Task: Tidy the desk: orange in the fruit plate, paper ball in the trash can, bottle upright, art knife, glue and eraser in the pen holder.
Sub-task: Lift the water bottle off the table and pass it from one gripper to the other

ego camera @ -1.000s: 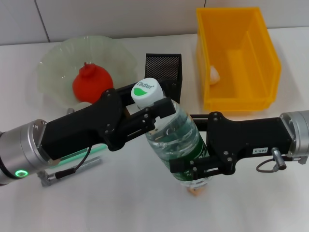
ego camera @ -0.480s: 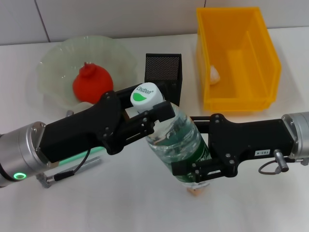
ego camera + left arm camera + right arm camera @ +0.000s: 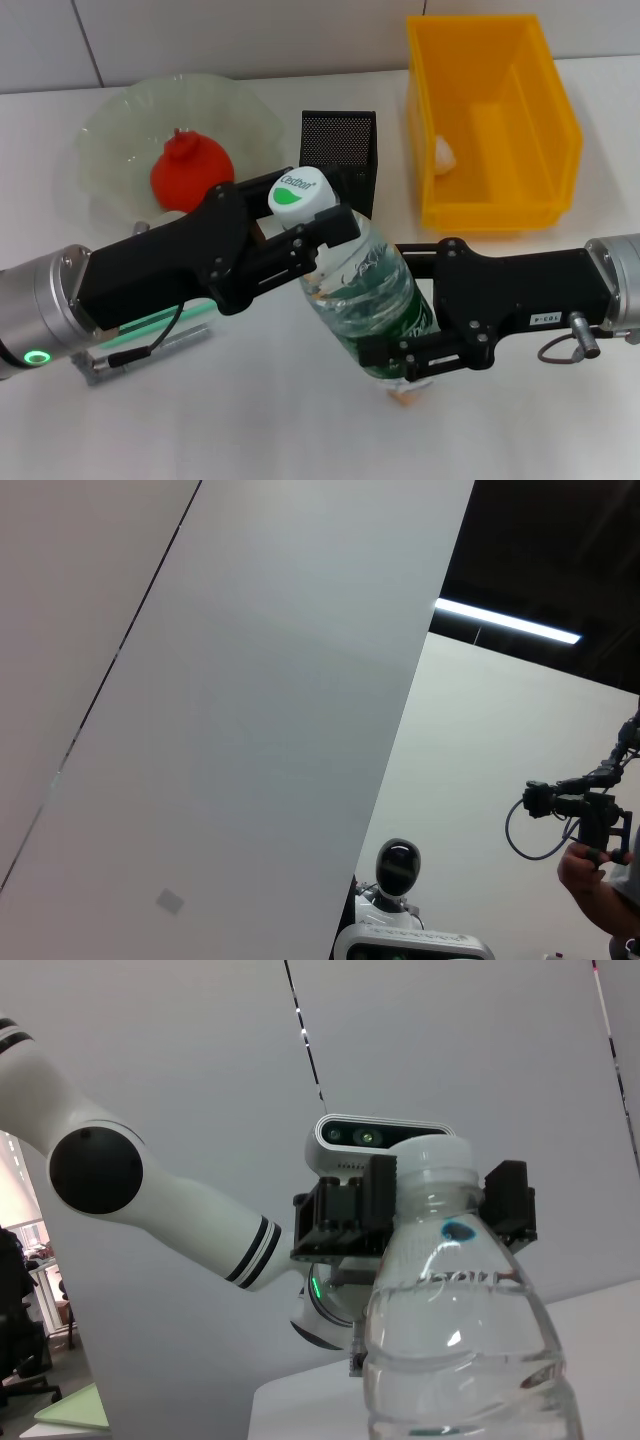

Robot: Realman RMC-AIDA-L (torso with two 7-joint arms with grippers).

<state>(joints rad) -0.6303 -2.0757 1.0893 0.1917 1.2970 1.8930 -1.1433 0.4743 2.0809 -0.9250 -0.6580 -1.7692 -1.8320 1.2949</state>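
Jaws of the left (image 3: 300, 235) gripper stay clamped on the bottle (image 3: 360, 285), still roughly upright.

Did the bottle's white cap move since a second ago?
Yes, a little. In the head view the bottle cap has shifted toward the fruit plate, away from the trash can, gripped by the left gripper.

The bottle (image 3: 460, 1330) stands upright close to the camera, white cap on top. The left end effector (image 3: 430, 1205) clamps its neck, a black finger (image 3: 350, 1210) on each side. Behind it runs the white arm (image 3: 150, 1200) with black bands.
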